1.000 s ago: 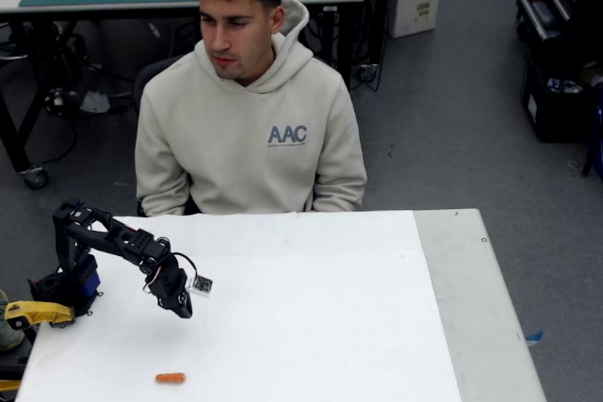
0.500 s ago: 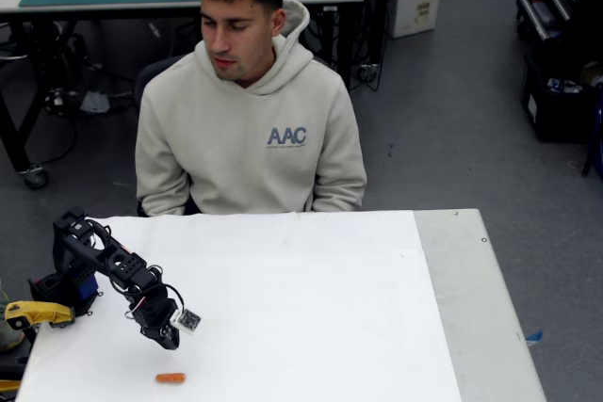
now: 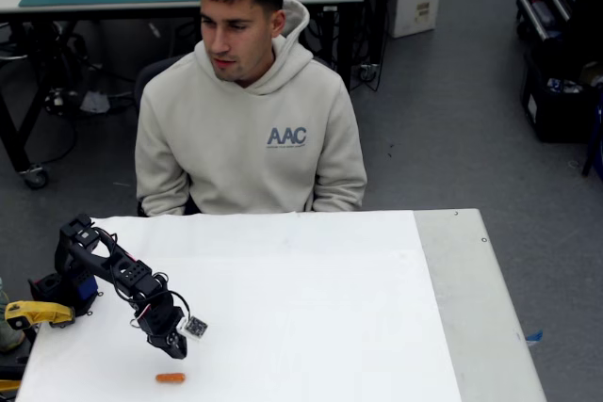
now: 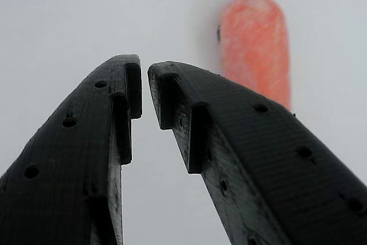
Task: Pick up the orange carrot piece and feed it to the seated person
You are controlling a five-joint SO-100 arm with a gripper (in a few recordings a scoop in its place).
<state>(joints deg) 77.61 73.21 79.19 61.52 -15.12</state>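
I see the gripper (image 4: 144, 93) up close in my wrist view. Its fingers (image 4: 86, 142) look like hard black plastic, matt, with fine lines all over like printed layers, and little round holes. The orange carrot piece (image 4: 255, 44) looks smooth and a bit dull. The table (image 3: 311, 308) has a flat white top, matt like paper. The seated person (image 3: 247, 101) wears a soft cloth hoodie. A clamp (image 3: 33, 312) by the arm looks like shiny yellow plastic.
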